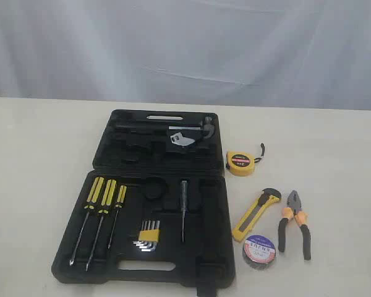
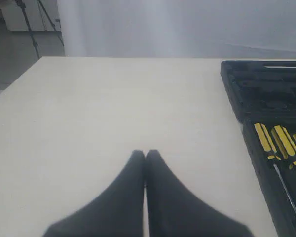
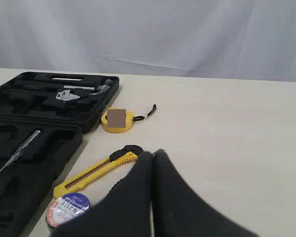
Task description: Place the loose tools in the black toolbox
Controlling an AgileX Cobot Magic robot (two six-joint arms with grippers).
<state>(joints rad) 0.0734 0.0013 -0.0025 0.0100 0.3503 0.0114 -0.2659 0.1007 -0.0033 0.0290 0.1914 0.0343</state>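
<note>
Open black toolbox [image 1: 204,260] on cream tabletop [image 1: 37,185], white curtain [image 1: 185,43] behind.
Right of it: yellow tape measure [image 1: 242,163], yellow-black utility knife [image 1: 255,215], orange-handled pliers [image 1: 295,223], black tape roll [image 1: 260,250]. Jaws of left gripper [image 2: 145,154] and right gripper [image 3: 153,154] pressed together, empty.

Exterior camera sits high, looking down across the table [image 1: 37,185] with the black toolbox [image 1: 204,263] mid-frame. Both wrist cameras hang low, facing the white curtain [image 1: 185,49], each catching that toolbox's edge.

My left tool [image 2: 145,152] and my right tool [image 3: 153,153] each have two smooth, matte black fingers [image 2: 116,202], broad-based and tapering to rounded tips.
</note>
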